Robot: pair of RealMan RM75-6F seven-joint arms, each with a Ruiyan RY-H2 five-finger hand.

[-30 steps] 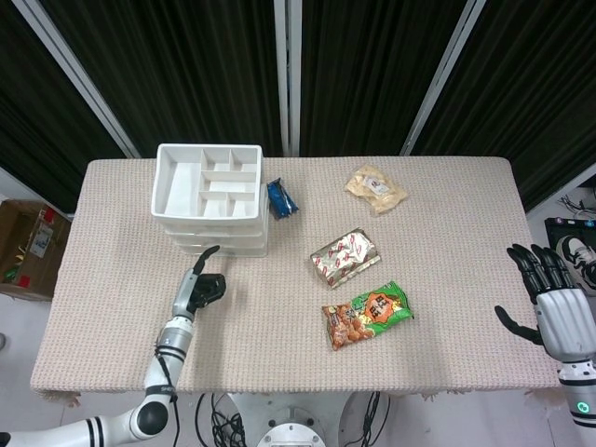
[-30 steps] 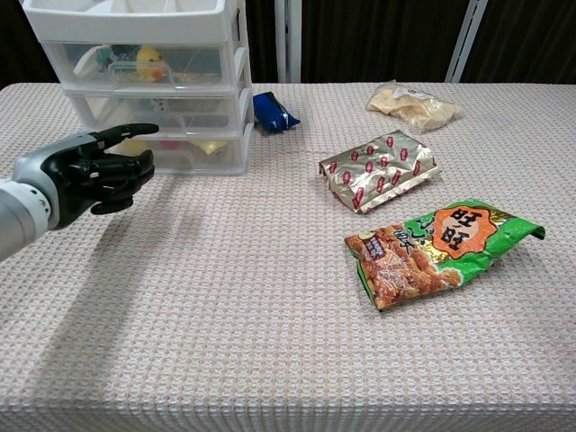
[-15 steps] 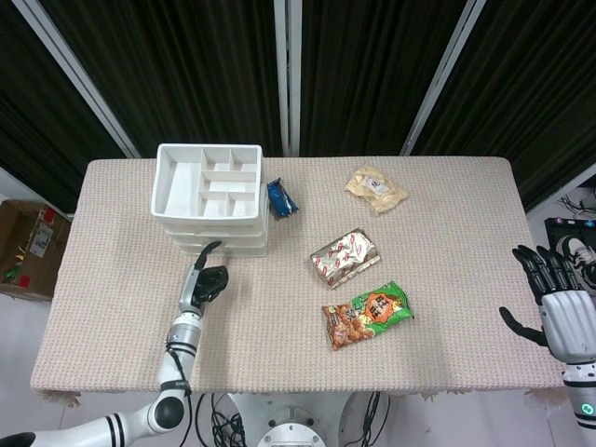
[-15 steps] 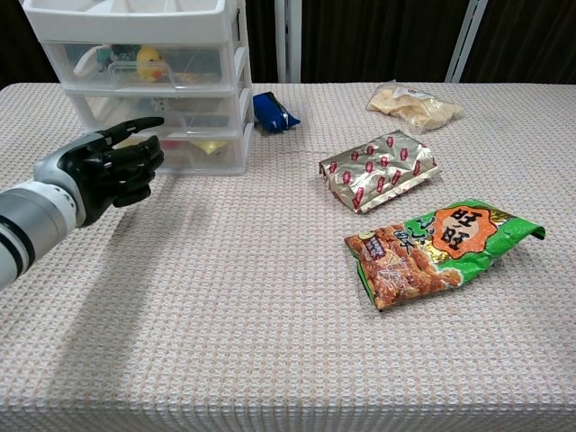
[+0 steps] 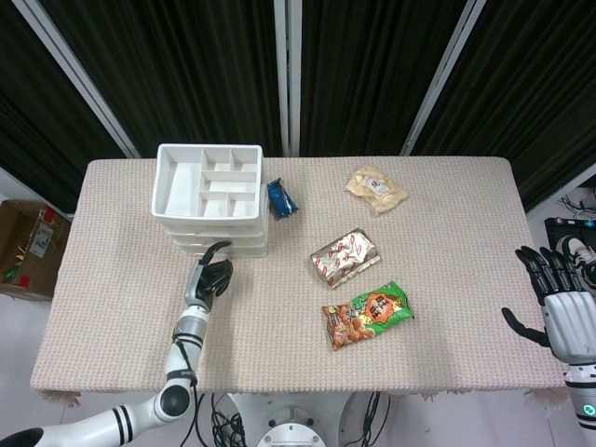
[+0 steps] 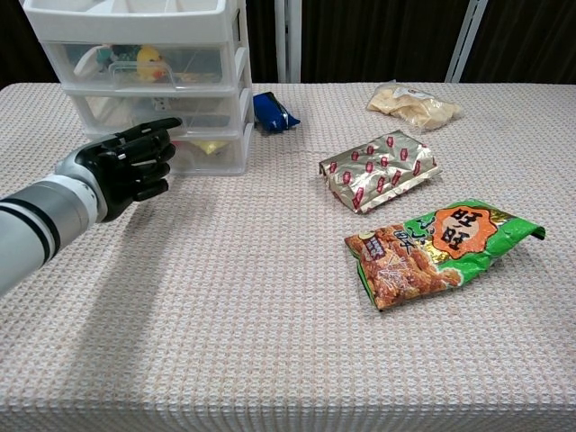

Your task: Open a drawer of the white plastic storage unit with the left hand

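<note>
Storage unit (image 6: 148,85): top cropped by chest view's edge. From the head view only its top tray shows, drawer fronts mostly hidden below it. Left hand (image 6: 130,165) covers part of the bottom drawer (image 6: 211,150) front; contact with it can't be told. Drawer contents blurred behind plastic. Right hand (image 5: 559,303) absent from chest view, forearm cropped at head view's corner.

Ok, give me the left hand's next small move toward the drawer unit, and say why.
Probably ease the left hand a little further forward to the middle drawer of the white storage unit and hook its fingers on the front edge. In the chest view the curled fingers sit just short of that drawer front, holding nothing, and all drawers look closed.
</note>
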